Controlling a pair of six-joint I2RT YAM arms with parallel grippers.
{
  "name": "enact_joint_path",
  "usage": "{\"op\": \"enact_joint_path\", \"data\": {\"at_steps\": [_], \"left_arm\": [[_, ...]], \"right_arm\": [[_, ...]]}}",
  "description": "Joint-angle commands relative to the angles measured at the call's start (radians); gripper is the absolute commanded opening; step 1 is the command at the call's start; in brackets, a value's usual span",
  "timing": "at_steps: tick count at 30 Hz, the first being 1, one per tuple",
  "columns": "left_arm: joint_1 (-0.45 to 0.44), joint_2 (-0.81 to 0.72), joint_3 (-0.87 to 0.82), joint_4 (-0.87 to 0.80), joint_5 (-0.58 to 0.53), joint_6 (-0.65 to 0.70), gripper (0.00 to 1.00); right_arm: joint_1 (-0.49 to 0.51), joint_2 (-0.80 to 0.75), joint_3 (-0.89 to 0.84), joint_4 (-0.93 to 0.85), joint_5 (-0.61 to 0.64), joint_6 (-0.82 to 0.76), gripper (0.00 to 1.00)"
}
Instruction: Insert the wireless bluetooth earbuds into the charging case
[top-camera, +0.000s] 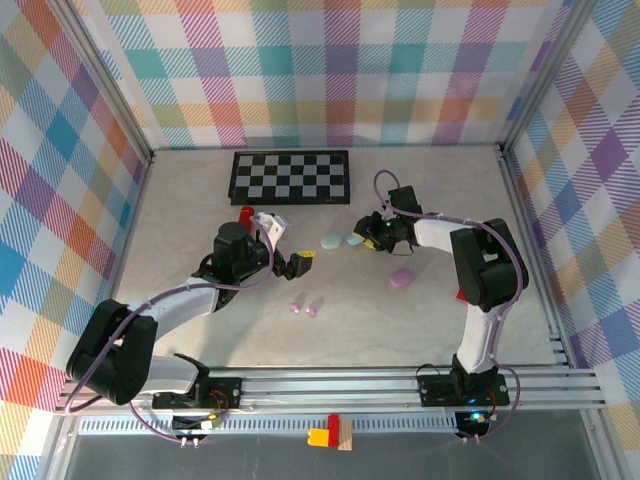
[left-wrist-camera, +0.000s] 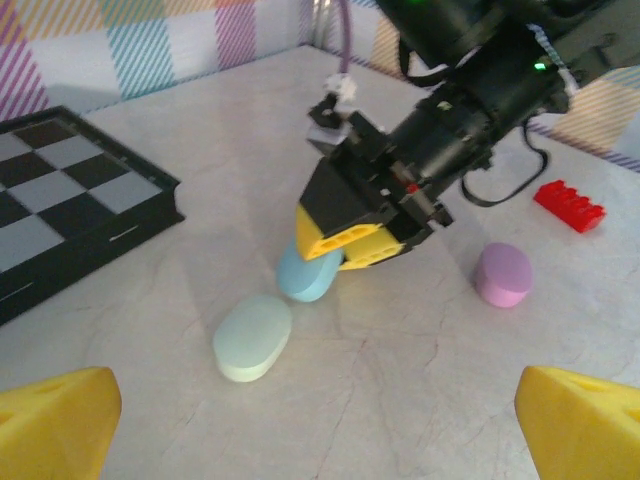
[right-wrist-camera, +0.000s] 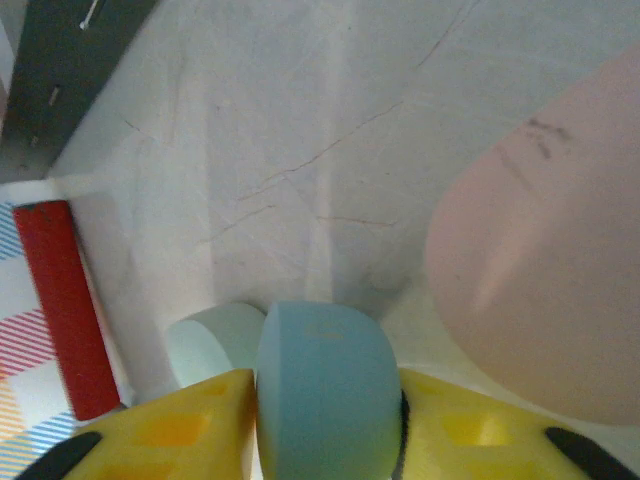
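My right gripper (top-camera: 366, 238) reaches down onto a blue pebble-shaped charging case (top-camera: 353, 240). In the right wrist view this blue case (right-wrist-camera: 325, 390) fills the space between the yellow fingers (right-wrist-camera: 180, 430) of the right gripper (right-wrist-camera: 325, 410), with a thin dark line on its right side. A mint case (top-camera: 330, 240) lies just left of it, flat on the table. Two tiny pastel earbuds (top-camera: 303, 309) lie nearer the arms. My left gripper (top-camera: 300, 265) hovers open and holds nothing, facing the mint case (left-wrist-camera: 252, 337) and the blue case (left-wrist-camera: 305, 278).
A lilac case (top-camera: 402, 278) lies on the near side of the right gripper. The chessboard (top-camera: 290, 177) sits at the back. A red block (top-camera: 246, 215) stands left of the cases, and a red brick (left-wrist-camera: 570, 205) lies beyond the lilac case (left-wrist-camera: 502, 273).
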Motion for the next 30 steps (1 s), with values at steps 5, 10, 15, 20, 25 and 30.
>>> {"op": "enact_joint_path", "data": {"at_steps": [5, 10, 15, 20, 25, 30], "left_arm": [[-0.010, -0.049, 0.007, 0.006, -0.116, -0.038, 1.00], [-0.112, -0.045, 0.061, -0.057, -0.294, -0.042, 1.00], [-0.253, 0.085, 0.188, -0.158, -0.339, 0.033, 1.00], [-0.384, 0.278, 0.325, -0.204, -0.397, 0.082, 0.98], [-0.474, 0.465, 0.468, -0.231, -0.376, 0.095, 0.97], [-0.514, 0.632, 0.611, -0.262, -0.311, 0.063, 0.93]], "right_arm": [[0.007, -0.182, -0.071, -0.128, 0.129, -0.111, 0.63], [0.005, -0.331, -0.153, -0.195, 0.249, -0.137, 0.73], [-0.071, -0.487, -0.248, -0.233, 0.321, -0.108, 0.81], [-0.234, -0.595, -0.295, -0.315, 0.236, -0.118, 0.83], [-0.381, -0.724, -0.349, -0.374, 0.202, -0.144, 0.83], [-0.478, -0.825, -0.390, -0.393, 0.161, -0.159, 0.82]]}}
